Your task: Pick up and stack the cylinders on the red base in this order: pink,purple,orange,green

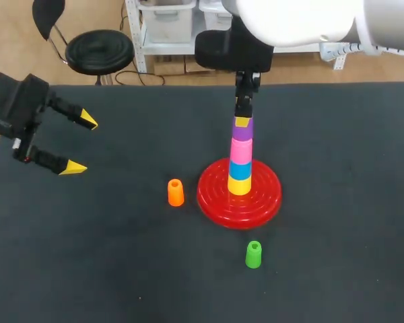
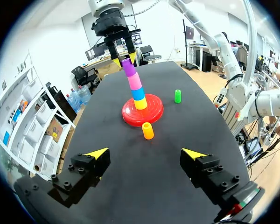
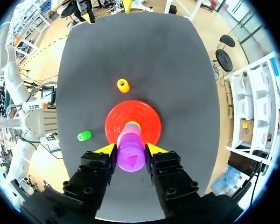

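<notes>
On the red base [image 1: 266, 202] [image 3: 149, 116] stands a stack: yellow at the bottom, then blue, a pink cylinder [image 1: 240, 152] and a purple cylinder [image 1: 242, 131] [image 3: 130, 155] on top. My right gripper [image 1: 242, 121] [image 3: 130, 148] comes down from above and is shut on the purple cylinder, one yellow tip on each side. An orange cylinder [image 1: 176, 192] [image 2: 148, 130] stands upright on the table just left of the base. A green cylinder [image 1: 254, 254] [image 2: 178, 96] stands in front of the base. My left gripper [image 1: 81, 145] [image 2: 145, 153] hangs open and empty at the table's left side, far from the stack.
The table [image 1: 350, 269] is a dark mat. Nothing else lies on it besides the base and the two loose cylinders.
</notes>
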Available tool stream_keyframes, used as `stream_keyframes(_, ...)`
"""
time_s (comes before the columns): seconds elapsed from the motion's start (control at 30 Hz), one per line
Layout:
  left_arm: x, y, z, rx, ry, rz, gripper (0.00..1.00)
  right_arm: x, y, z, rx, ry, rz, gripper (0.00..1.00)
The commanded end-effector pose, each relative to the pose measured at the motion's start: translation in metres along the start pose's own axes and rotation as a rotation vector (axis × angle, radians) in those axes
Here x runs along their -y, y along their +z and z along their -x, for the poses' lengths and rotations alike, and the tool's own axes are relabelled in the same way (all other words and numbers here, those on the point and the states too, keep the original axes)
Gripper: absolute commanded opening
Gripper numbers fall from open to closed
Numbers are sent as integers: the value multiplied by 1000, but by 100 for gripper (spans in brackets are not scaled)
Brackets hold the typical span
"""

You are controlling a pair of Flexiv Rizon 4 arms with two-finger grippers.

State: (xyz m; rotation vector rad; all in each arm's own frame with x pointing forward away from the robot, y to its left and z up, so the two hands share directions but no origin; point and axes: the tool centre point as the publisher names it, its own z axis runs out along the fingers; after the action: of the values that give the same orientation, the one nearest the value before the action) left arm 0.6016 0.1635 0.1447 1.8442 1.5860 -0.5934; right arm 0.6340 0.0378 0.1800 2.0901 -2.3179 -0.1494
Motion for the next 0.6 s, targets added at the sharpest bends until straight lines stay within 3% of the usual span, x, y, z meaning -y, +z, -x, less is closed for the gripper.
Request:
stream_keyframes(0.03,1,0,-1,4,4,3,100,-3,3,-2,5,1,-13,0)
stream_keyframes(0.6,1,0,-1,4,4,3,100,-10,6,-4,-7,-1,-14,0)
